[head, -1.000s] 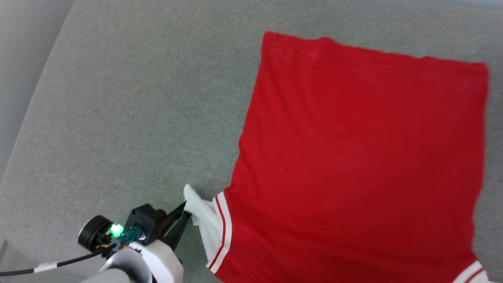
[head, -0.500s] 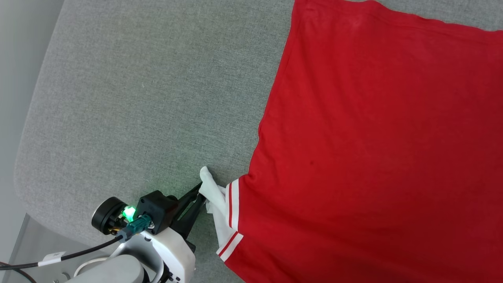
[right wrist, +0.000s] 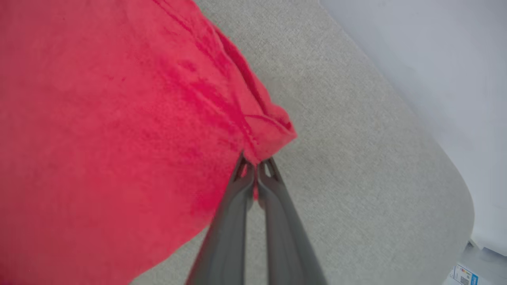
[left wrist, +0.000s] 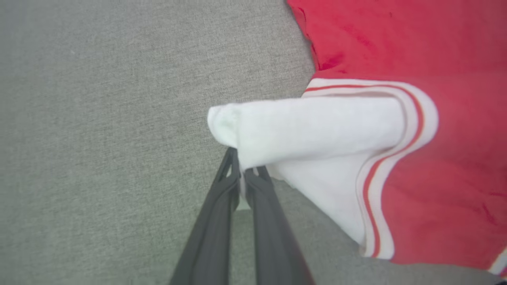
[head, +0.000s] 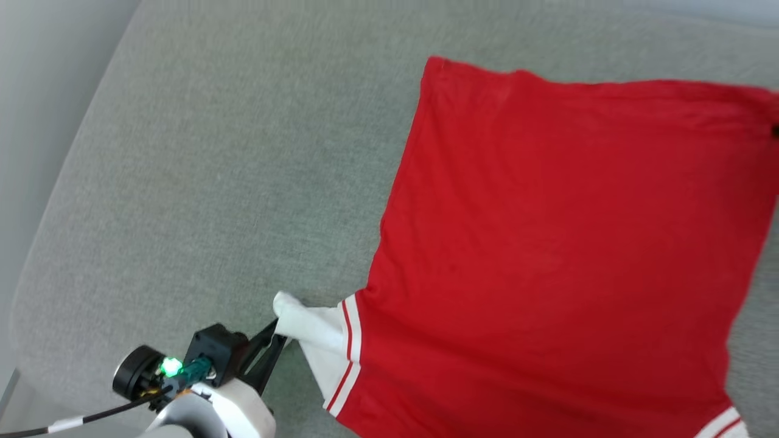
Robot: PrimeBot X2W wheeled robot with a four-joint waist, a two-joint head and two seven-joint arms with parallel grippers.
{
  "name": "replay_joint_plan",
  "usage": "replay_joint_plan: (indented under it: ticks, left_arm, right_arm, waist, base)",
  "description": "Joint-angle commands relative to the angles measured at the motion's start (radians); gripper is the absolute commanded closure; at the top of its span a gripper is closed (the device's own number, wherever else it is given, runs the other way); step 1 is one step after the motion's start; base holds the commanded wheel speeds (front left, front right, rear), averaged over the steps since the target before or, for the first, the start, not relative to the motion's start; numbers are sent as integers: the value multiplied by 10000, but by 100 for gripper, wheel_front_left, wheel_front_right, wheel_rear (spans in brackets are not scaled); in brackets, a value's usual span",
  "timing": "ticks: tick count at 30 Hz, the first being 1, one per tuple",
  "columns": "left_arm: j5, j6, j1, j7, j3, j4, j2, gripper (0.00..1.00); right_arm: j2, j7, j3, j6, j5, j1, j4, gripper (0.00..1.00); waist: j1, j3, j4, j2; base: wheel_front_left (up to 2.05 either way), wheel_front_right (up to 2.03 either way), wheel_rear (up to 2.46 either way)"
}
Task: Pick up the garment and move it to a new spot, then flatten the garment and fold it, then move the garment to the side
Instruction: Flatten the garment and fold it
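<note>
The garment [head: 548,243], a red jersey, lies spread with its plain side up on the grey cushion [head: 213,182]. Its white sleeve [head: 307,325] with red-white striped seam sticks out at the lower left. My left gripper [head: 281,331] is shut on that sleeve's tip; the left wrist view shows the sleeve [left wrist: 317,126] bunched over my left gripper [left wrist: 242,172]. In the right wrist view, my right gripper [right wrist: 255,164] is shut on a folded red hem corner of the garment [right wrist: 99,118], at the far right edge of the head view. A second white sleeve [head: 727,423] peeks out at the bottom right.
The grey cushion has a rounded edge along the left [head: 55,201] and near corner, with pale floor beyond. In the right wrist view the cushion edge [right wrist: 455,190] curves past a pale wall [right wrist: 435,59]. Bare cushion lies left of the garment.
The head camera has shifted. My right gripper has closed on the garment's far right hem corner, drawing that edge rightwards. The left gripper keeps its hold on the white sleeve.
</note>
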Motion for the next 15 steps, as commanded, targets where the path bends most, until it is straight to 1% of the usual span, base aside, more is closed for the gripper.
replay_joint_plan:
  ticks: [1,4,5,7,12,15]
  left_arm:
    - [-81,72,201,-18,-32,-36,110,100]
    - [-222,173,497,-46,-41,-129,294,100]
    - [-222,173,497,-46,-41,-129,294,100]
    - [-285,228,660,-48,-47,-173,436,100]
    - [-443,396,1017,-86,-60,-297,670,100]
    - [-533,509,1210,-122,-50,-374,809,100]
  right_arm:
    - [-293,-208,192,-7,150,301,-326,100]
    - [-1033,-548,553,-9,502,780,-1150,100]
    - [-1033,-548,553,-9,502,780,-1150,100]
    - [-1560,-768,713,-7,730,1222,-1682,100]
    - [-2885,-1241,804,-9,1376,3037,-2618,100]
    - [-3348,-1702,731,-7,1789,4463,-2785,100]
  waist:
    - [0,-785,-649,0]
    - [0,-1258,-1045,0]
    - [0,-1258,-1045,0]
    - [0,-1511,-1313,0]
    - [0,-1942,-1955,0]
    - [0,-2088,-2305,0]
  base:
    - [0,0,0]
    - [0,0,0]
    - [0,0,0]
    - [0,0,0]
    - [0,0,0]
    - [0,0,0]
